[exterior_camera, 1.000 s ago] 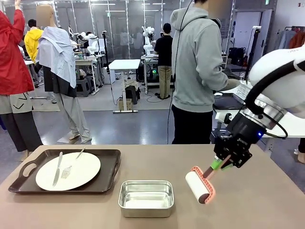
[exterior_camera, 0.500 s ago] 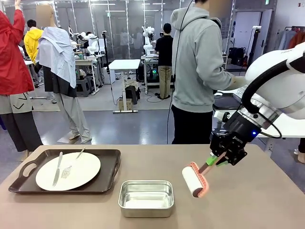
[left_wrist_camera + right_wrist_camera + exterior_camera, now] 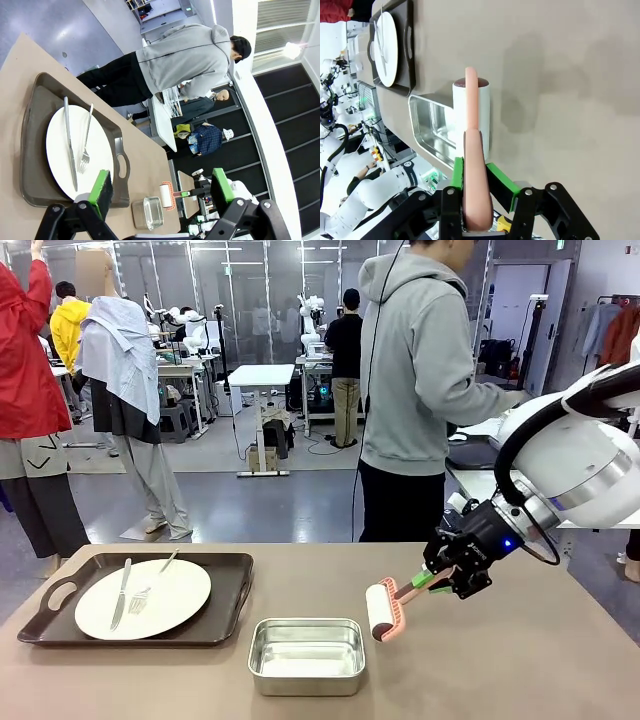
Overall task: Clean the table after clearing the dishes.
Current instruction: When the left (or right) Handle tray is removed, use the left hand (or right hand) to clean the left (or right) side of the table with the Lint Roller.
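A roller point(image 3: 381, 611) is clamped in the right gripper point(image 3: 428, 584), centre right. The left gripper point(image 3: 161, 181) is spread empty. One plate point(image 3: 180, 592), lower left, is not yet cleared.

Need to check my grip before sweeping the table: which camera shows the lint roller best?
The right wrist view: the lint roller sits centred, handle clamped in the right claw. The front view shows it side-on near the steel pan; the left wrist view, tiny and distant.

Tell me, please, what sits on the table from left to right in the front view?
The brown tray holding the white plate, the steel pan, the lint roller, the right pincer gripping its handle.
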You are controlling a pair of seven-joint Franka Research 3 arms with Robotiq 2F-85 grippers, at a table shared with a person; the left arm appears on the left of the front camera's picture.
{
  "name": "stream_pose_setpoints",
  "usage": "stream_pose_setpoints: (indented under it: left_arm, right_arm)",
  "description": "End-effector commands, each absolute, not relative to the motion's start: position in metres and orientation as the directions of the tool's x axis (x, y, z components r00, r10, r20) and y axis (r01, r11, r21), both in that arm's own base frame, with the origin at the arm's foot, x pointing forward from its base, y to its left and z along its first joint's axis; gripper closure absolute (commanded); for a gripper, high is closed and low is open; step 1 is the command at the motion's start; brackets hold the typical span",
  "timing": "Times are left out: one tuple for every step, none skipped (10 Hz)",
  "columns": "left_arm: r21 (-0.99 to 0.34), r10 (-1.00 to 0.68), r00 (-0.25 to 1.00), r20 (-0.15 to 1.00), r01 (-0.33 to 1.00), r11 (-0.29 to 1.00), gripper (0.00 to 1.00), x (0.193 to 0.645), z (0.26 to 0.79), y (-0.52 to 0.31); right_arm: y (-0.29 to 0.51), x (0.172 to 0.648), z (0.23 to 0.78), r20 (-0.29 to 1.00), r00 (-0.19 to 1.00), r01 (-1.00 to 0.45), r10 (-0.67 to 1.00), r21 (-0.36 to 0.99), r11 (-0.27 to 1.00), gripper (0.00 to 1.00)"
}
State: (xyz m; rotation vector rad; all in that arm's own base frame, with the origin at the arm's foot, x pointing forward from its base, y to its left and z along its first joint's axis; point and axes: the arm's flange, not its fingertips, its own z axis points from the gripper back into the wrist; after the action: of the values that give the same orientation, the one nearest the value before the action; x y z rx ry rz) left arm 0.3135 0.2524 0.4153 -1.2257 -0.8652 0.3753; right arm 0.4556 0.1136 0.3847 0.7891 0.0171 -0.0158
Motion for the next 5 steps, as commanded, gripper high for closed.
stream_pose_setpoints:
  left_arm:
    - [-0.925,0.681,0.629,0.375,0.206,0.319,0.00,0.314,0.418,0.256]
    - [-0.925,0.681,0.629,0.375,0.206,0.319,0.00,0.314,0.418,0.256]
    - [-0.925,0.681,0.629,0.375,0.206,0.319,0.00,0.314,0.418,0.256]
    - [-0.925,0.681,0.629,0.375,0.206,0.319,0.00,0.314,0.418,0.256]
    - [-0.925,0.681,0.629,0.375,0.206,0.319,0.00,0.314,0.418,0.256]
  right_arm:
    - [0.111,0.469,0.377,0.027,1.000,-0.025,0.008,0.727,0.686,0.76]
    - [0.108,0.472,0.368,0.039,0.999,-0.039,0.015,0.730,0.682,0.76]
    - [0.105,0.475,0.358,0.037,0.999,-0.041,0.021,0.729,0.684,0.76]
    - [0.100,0.478,0.352,0.035,0.999,-0.042,0.024,0.736,0.676,0.76]
    - [0.094,0.481,0.347,0.034,0.999,-0.040,0.023,0.746,0.665,0.76]
